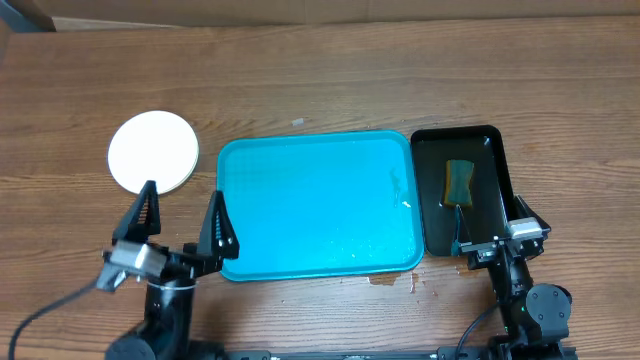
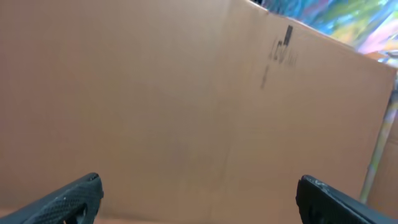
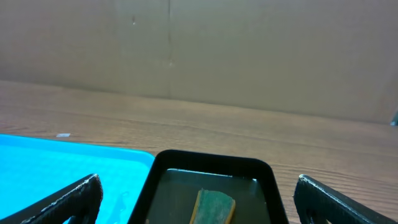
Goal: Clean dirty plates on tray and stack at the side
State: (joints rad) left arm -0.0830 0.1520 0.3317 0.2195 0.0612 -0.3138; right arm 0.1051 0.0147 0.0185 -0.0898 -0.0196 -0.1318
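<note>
Looks like the final step. The glossy turquoise plastic tray [image 1: 318, 205] sits bare. The plates [image 1: 152, 152] are a smooth white round stack on the wood table [image 1: 320, 80], just left of it; I can't tell the count from above. My left gripper [image 1: 182, 195] and right gripper [image 1: 490, 225] both gape wide, holding nothing. A rectangular yellow-green sponge [image 1: 459, 180] lies in the black tray [image 1: 430, 200]. Next, I probably just park.

One white plate [image 1: 152, 152], one turquoise tray [image 1: 300, 200], one black tray [image 1: 482, 150], one sponge [image 1: 459, 180], left hand [image 1: 182, 192], right hand [image 1: 488, 203].

Black arms [image 1: 165, 305] and tools [image 1: 183, 188], with grey wrist blocks [image 1: 135, 258]
</note>
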